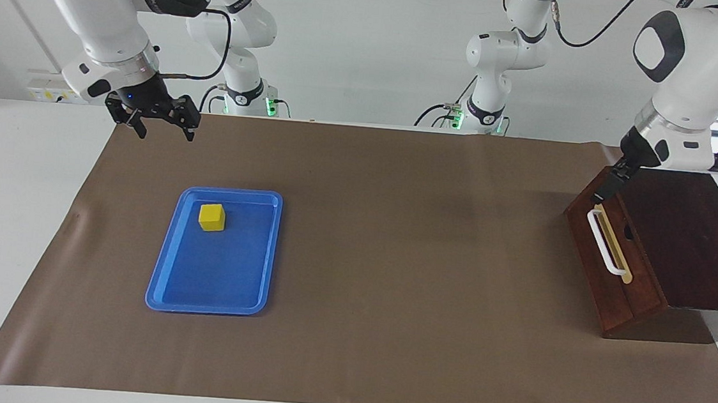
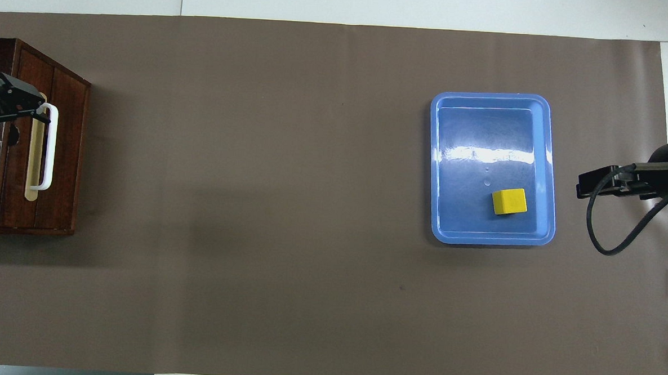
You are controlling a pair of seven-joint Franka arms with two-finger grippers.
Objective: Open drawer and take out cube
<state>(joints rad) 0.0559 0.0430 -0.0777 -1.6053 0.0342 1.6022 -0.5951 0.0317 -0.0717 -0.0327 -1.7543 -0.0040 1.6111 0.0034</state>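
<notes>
The dark wooden drawer [image 1: 612,282] [image 2: 65,142] stands closed at the left arm's end of the table. Its white bar handle [image 1: 605,243] [image 2: 51,147] faces the middle of the table. My left gripper [image 1: 603,196] [image 2: 35,112] hangs right at the handle, over the drawer's front; I cannot tell whether it touches the handle. The yellow cube [image 1: 211,217] [image 2: 509,201] lies in a blue tray [image 1: 198,291] [image 2: 442,158], in the part nearer to the robots. My right gripper [image 1: 165,130] [image 2: 582,186] is open and empty, raised over the mat beside the tray.
A brown mat [image 1: 392,262] [image 2: 253,234] covers most of the white table. The drawer's cabinet top [image 1: 689,240] spreads out under the left arm's wrist. A black cable [image 2: 608,233] loops from the right wrist.
</notes>
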